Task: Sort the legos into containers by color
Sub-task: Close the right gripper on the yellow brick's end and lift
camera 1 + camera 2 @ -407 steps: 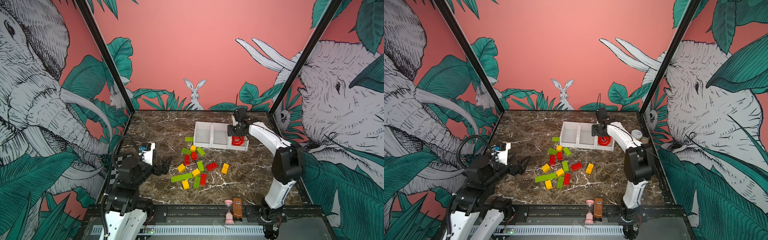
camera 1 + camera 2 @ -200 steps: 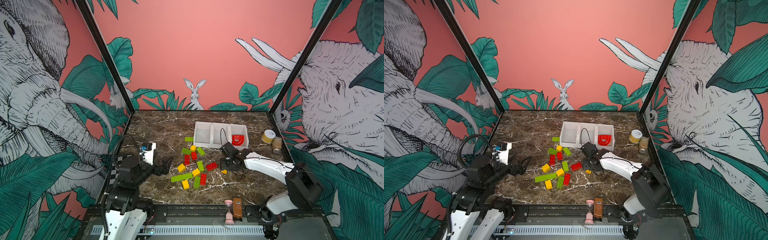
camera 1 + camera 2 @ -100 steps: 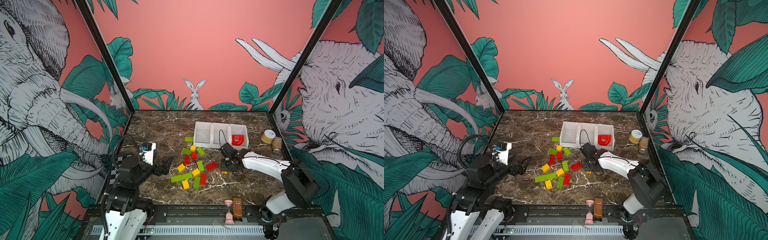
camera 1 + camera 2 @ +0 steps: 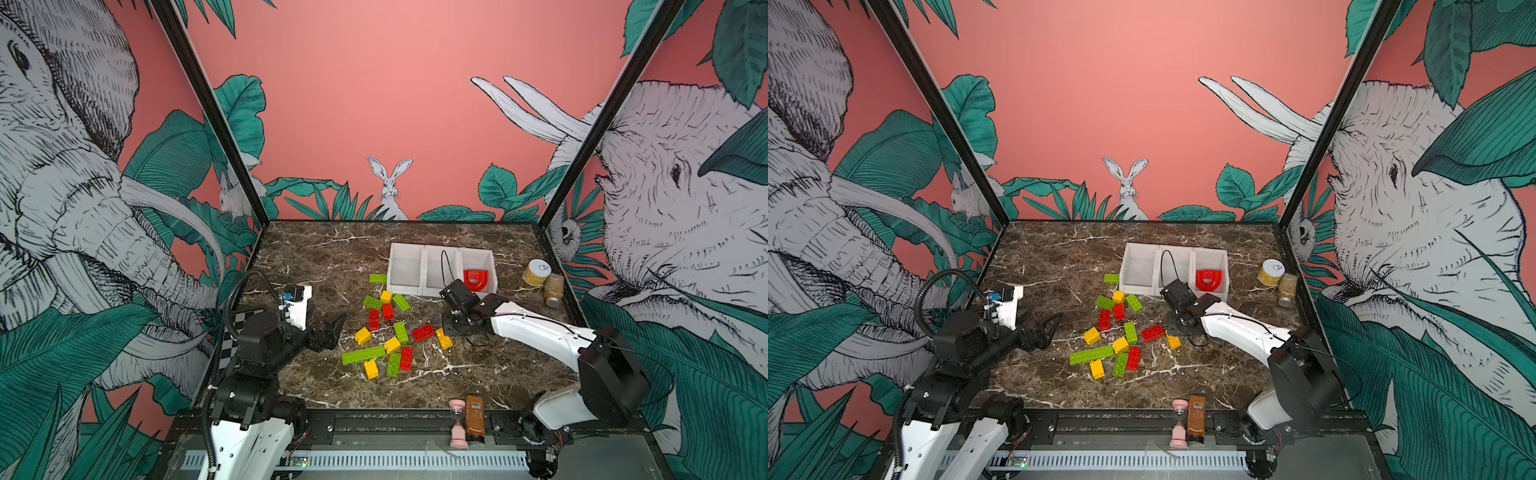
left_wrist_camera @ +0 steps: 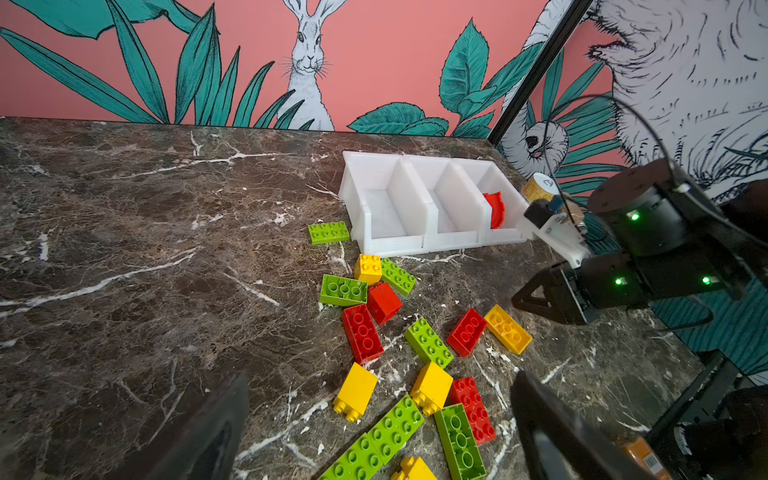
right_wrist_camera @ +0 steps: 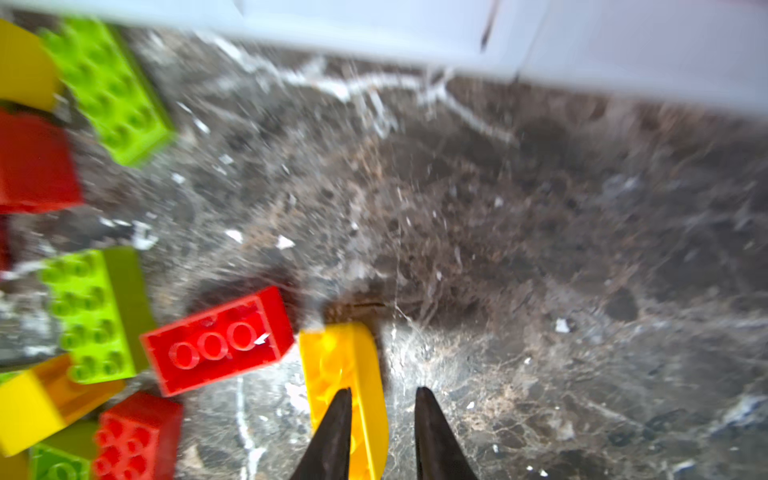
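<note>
A: R gripper (image 6: 382, 392)?
B: Fingers drawn close at the end of yellow brick (image 6: 336, 365), which lies on table (image 4: 316, 257) beside red brick (image 6: 216, 340). Real grip? No.
A: L gripper (image 4: 334, 330)?
B: Spread wide, empty, left of legos (image 4: 401, 332).
A: Bins (image 4: 405, 286)?
B: Behind pile. Red arch (image 4: 475, 279) in right bin.

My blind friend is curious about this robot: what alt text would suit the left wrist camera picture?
Green, yellow and red legos lie scattered on a dark marble table before three joined white containers, one holding a red arch. The right gripper sits low beside a yellow brick.
</note>
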Tool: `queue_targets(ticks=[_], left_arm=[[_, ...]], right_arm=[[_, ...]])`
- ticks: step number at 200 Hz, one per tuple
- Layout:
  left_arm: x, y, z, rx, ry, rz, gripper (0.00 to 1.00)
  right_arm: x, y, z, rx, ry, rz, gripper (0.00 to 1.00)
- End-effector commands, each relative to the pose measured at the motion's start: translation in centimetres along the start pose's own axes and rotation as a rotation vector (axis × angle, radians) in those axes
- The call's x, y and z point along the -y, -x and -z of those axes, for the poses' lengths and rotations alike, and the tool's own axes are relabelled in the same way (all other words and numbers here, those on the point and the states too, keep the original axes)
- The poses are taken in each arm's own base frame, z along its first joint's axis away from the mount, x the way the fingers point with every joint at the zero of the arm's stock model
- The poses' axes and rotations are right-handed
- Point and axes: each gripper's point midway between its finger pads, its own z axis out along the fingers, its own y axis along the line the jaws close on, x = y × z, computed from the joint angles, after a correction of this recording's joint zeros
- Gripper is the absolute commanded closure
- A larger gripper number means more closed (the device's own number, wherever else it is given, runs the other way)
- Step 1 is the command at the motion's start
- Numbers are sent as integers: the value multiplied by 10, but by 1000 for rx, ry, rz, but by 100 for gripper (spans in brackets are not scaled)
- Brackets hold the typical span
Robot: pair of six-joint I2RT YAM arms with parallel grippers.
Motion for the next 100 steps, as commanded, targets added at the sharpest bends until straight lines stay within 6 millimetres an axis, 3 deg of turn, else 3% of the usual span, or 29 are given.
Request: queue_targets(ticks=[1, 18, 31, 43, 55, 100], left_arm=[[0, 3, 1, 7, 5, -2, 1], [0, 4, 2, 10, 6, -2, 1], [0, 4, 2, 10, 4, -1, 1], [1, 4, 2, 12, 2, -2, 1], [1, 4, 3, 14, 4, -5, 1], [1, 3, 1, 8, 1, -1, 1]], right_arm=[[2, 31, 23, 71, -3, 49, 76], [1, 50, 29, 71, 15, 43, 73], [3, 51, 29, 15, 0, 57, 55], [-4, 49, 27, -7, 25, 86, 48], [-19, 35, 23, -47, 89, 171, 45], [-25, -28, 10, -213, 118, 429, 40]])
